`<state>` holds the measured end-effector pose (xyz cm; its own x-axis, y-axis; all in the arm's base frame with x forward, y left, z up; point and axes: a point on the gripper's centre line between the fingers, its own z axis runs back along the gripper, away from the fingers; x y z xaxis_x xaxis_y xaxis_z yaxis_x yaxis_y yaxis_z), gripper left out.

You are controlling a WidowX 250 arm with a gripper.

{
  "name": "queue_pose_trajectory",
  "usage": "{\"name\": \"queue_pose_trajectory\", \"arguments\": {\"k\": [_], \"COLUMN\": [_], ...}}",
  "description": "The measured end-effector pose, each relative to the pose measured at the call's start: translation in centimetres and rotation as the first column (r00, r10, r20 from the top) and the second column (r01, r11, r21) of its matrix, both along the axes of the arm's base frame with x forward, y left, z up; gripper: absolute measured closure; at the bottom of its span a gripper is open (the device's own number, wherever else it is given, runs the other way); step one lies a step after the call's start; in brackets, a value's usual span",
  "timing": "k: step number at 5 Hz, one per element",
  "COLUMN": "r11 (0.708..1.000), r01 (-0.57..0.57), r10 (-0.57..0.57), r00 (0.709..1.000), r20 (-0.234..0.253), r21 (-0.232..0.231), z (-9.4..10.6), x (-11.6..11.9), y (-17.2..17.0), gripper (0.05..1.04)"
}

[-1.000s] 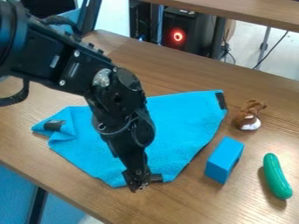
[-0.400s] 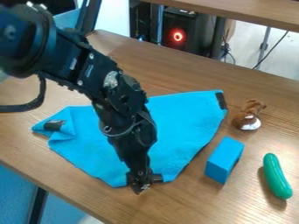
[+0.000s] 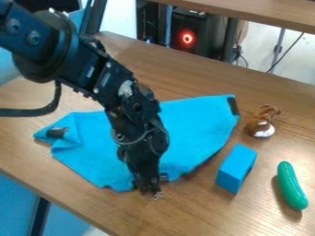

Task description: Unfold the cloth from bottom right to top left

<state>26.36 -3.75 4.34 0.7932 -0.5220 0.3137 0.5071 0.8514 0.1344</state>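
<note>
Wooden tabletop bears the blue cloth, left to centre and largely spread flat. The gripper is at its near edge, jaws seemingly pinched on the fabric. Grasping looks done; drawing the flap across and laying it flat remain. Rightward: block, toy, cucumber.

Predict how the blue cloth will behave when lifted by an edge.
The blue cloth will probably droop rather than hold stiff, as one corner lies folded and rumpled. It looks thin, so likely light for its spread. Its matt surface suggests it would not slip easily from the pincer.
</note>
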Motion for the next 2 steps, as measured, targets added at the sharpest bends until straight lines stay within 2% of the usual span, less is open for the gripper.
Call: {"name": "queue_pose_trajectory", "arguments": {"k": [1, 2], "r11": [1.000, 0.997], "r01": [-0.009, -0.021], "r10": [0.009, 0.018], "r00": [1.000, 0.999], "r20": [-0.019, -0.044], "r21": [-0.028, -0.080], "z": [0.1, 1.1], "x": [-0.2, -0.2], "y": [0.2, 0.8], "gripper": [0.906, 1.005]}}
